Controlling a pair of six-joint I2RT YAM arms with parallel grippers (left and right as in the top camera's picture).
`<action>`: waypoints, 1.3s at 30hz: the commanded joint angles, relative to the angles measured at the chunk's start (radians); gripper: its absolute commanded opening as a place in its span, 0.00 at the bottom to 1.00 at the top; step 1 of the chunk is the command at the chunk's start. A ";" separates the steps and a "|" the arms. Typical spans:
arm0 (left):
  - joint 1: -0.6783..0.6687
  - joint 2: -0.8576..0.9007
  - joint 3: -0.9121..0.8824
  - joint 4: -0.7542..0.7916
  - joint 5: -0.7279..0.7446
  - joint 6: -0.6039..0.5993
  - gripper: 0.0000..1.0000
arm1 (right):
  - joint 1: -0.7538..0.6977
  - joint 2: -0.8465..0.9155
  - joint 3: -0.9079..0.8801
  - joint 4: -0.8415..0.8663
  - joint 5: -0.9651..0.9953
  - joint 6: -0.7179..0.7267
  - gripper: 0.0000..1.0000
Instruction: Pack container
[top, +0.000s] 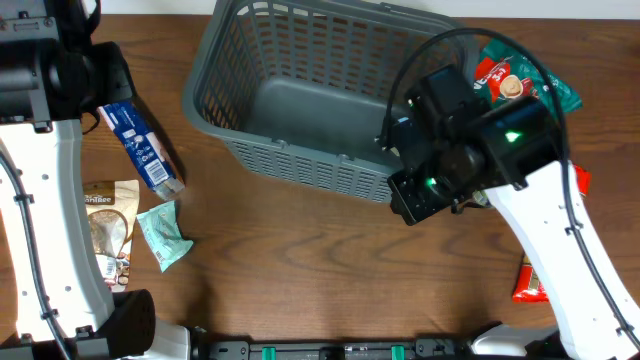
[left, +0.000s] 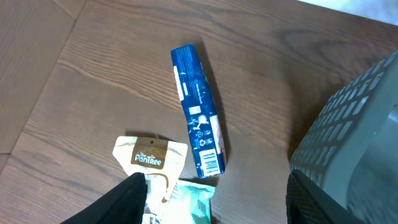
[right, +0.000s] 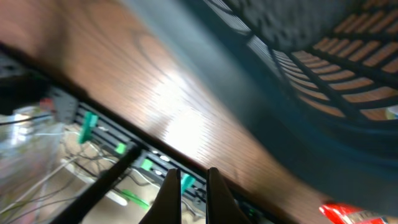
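Brown wood-grain table (top: 300, 280) carries the dark grey slotted container (top: 300, 165) at its far middle, rim near the back edge. The white right arm (top: 560, 230) reaches in from the near right, its black wrist over the container's near right corner. In the blurred right wrist view, the right gripper (right: 189, 177) points at the table's front edge, fingers drawn almost together with nothing seen between them. The left arm (top: 45, 200) runs along the left side. The left gripper (left: 213, 180) hangs part open above packets. A long blue packet (top: 142, 148) lies left of the container. Nearer are a tan PanTree pouch (top: 108, 225) and a mint-green packet (top: 163, 235). A red packet (top: 530, 280) lies near right.
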 joint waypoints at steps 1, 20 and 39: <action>0.005 -0.006 -0.002 -0.003 -0.005 -0.005 0.57 | 0.003 0.010 -0.035 0.026 0.093 -0.016 0.01; 0.005 -0.006 -0.002 -0.007 -0.005 -0.005 0.58 | -0.090 0.025 -0.045 0.190 0.150 -0.042 0.01; 0.005 -0.006 -0.002 -0.025 -0.005 -0.005 0.57 | 0.050 0.103 -0.045 0.274 0.006 -0.110 0.01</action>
